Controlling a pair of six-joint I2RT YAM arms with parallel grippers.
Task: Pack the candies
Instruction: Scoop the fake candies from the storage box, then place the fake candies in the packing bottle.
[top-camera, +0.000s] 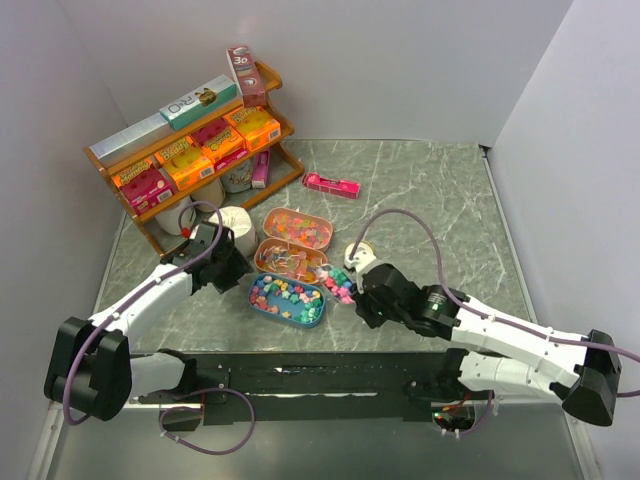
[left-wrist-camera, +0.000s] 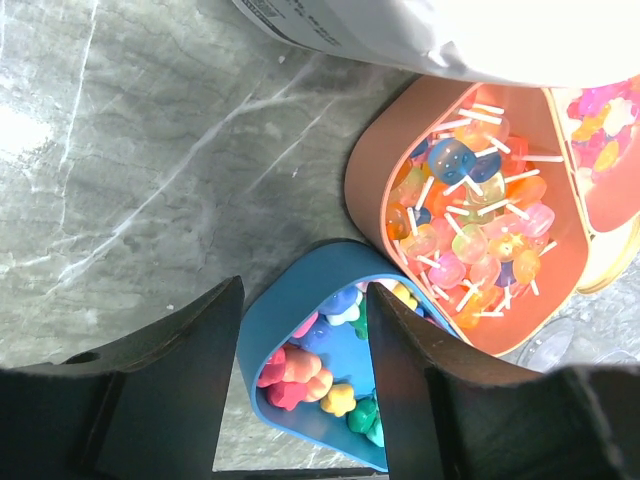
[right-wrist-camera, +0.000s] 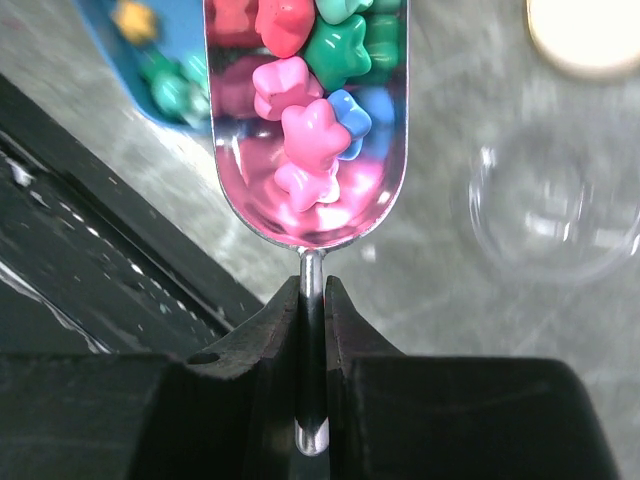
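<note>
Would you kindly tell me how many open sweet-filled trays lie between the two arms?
3, in a row: a mixed-candy tray farthest, an orange lollipop tray in the middle, a blue tray of star candies nearest. None appears hidden.

The left arm (top-camera: 140, 300) reaches forward and inward from its base, elbow low over the desk, its end effector (top-camera: 238, 272) angled downward with the jaws spread apart and both dark fingers (left-wrist-camera: 170, 390) empty. The right arm (top-camera: 510, 335) stretches inward toward the centre, and its end effector (top-camera: 356, 288) is clamped tight on a thin scoop handle (right-wrist-camera: 313, 300), wrist angled downward.
</note>
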